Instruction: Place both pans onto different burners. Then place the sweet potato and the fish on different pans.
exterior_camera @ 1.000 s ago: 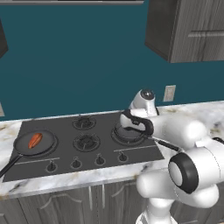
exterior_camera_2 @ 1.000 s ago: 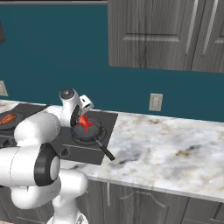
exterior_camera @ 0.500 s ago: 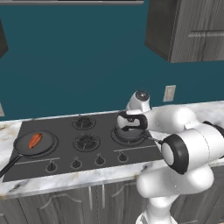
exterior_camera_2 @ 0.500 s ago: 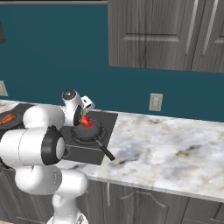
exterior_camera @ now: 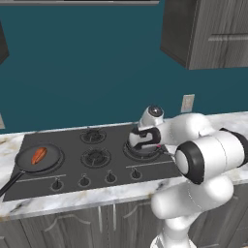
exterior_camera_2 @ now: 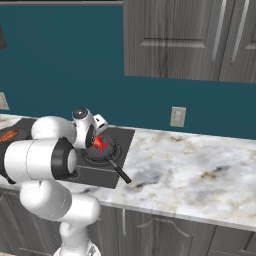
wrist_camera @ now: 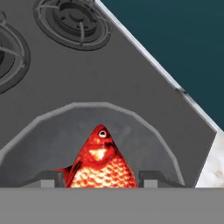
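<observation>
Over the right-hand side of the flat black cooktop (exterior_camera: pixel 72 169), the white arm's jaws (wrist_camera: pixel 99 178) hang low above a round, shallow black frying pan (exterior_camera_2: pixel 102 152) that sits on the right burner. Between the two dark fingertips (wrist_camera: pixel 49 178) sits the bright red-orange fish (wrist_camera: pixel 99 162), its head pointing away from the hand and its scaled body filling the gap from one tip to the other; the jaws stand wide, about the fish's flanks. In the hand view the fish lies just inside the pan's grey rim, though I cannot tell whether its underside touches the pan floor. From the right base view the fish shows as a red patch (exterior_camera_2: pixel 100 144) inside that pan, just beside the white wrist, and the pan's long thin black handle (exterior_camera_2: pixel 120 173) runs out toward the front edge of the cooktop, over the marbled white table (exterior_camera_2: pixel 200 170).

Well apart, on the far left burner, the second round black frying pan (exterior_camera: pixel 26 162) holds the dull orange-brown sweet potato (exterior_camera: pixel 38 155), which lies tilted near the pan's middle. That pan's handle (exterior_camera: pixel 9 183) points toward the front left corner. Two bare gas rings (exterior_camera: pixel 95 156) lie between the pans, with a row of small knobs (exterior_camera: pixel 83 181) along the front edge.
</observation>
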You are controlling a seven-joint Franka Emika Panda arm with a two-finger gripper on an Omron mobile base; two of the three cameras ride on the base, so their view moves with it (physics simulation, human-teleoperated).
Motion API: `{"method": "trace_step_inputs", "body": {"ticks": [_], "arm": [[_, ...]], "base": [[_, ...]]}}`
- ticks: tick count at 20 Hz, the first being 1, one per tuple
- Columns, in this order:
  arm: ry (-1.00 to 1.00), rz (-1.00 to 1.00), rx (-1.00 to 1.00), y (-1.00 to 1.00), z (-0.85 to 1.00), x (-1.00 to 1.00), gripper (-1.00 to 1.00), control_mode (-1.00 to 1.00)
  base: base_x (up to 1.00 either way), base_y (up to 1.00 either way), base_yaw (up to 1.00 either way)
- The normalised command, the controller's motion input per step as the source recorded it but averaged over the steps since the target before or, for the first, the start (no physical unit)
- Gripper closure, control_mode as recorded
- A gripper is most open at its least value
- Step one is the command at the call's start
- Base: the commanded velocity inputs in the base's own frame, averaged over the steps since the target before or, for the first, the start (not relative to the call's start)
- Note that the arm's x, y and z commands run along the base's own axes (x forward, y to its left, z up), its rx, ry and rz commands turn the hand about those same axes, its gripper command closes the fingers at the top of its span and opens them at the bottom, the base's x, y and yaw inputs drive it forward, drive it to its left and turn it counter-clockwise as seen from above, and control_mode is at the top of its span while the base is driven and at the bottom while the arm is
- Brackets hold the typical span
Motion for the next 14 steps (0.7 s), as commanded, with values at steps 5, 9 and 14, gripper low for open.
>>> {"method": "trace_step_inputs", "body": {"ticks": [5, 9, 14], "arm": [[0.00, 0.00, 0.00, 0.00, -0.20, 0.15, 1.00, -1.00], [0.00, 0.00, 0.00, 0.00, -0.18, 0.26, 1.00, -1.00], [0.00, 0.00, 0.00, 0.00, -0.17, 0.26, 1.00, -1.00]], "base": [[0.00, 0.00, 0.00], [0.00, 0.00, 0.00], [0.00, 0.00, 0.00]]}}
